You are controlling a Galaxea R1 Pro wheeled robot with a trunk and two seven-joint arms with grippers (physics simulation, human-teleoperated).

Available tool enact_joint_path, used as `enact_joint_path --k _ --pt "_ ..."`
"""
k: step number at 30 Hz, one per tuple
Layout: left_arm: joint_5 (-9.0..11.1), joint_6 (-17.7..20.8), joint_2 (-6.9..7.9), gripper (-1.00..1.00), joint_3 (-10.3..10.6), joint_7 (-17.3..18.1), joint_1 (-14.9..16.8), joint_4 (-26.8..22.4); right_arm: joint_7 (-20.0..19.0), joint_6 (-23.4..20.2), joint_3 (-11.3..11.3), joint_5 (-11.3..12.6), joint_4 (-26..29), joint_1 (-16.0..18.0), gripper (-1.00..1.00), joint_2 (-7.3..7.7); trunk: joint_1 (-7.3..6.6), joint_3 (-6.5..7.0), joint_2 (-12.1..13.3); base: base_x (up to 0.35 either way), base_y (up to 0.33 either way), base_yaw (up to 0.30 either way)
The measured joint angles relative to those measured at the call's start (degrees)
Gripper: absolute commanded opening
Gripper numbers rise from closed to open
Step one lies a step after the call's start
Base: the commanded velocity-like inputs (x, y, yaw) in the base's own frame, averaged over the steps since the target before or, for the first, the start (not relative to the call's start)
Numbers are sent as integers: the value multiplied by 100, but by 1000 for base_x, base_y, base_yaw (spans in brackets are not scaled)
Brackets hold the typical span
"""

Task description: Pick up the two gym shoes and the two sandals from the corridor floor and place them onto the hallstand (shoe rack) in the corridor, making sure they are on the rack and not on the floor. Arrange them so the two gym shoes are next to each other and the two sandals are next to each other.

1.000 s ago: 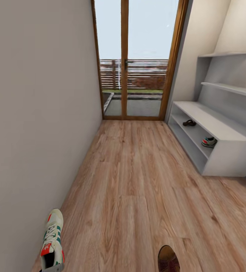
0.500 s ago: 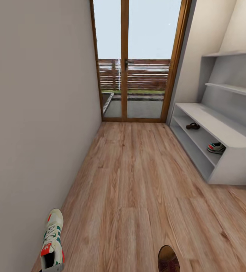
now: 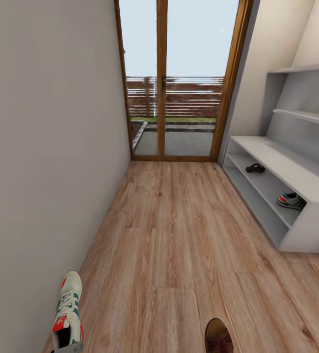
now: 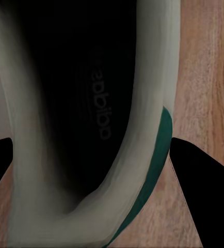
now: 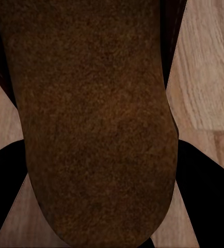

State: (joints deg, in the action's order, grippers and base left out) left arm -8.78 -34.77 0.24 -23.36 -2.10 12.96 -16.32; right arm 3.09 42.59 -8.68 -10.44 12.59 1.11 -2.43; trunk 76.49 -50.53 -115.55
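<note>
Left pincer (image 4: 91,155) clamped on cream green-striped gym shoe (image 3: 67,314), right pincer (image 5: 99,155) gripping brown sandal (image 3: 218,336)

1. The left gripper (image 4: 91,155) has its two dark fingers (image 4: 194,170) clamped on either side of a sneaker (image 4: 81,113).
2. The right gripper (image 5: 99,170) has its dark fingers (image 5: 205,181) closed against a sandal (image 5: 91,119).
</note>
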Motion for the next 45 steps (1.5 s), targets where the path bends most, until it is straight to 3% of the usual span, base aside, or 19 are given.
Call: enact_joint_path --k 45 --pt "-2 0 4 -100 0 0 0 0 0 4 0 -1 0 0 -100 0 0 0 0 339 0 0"
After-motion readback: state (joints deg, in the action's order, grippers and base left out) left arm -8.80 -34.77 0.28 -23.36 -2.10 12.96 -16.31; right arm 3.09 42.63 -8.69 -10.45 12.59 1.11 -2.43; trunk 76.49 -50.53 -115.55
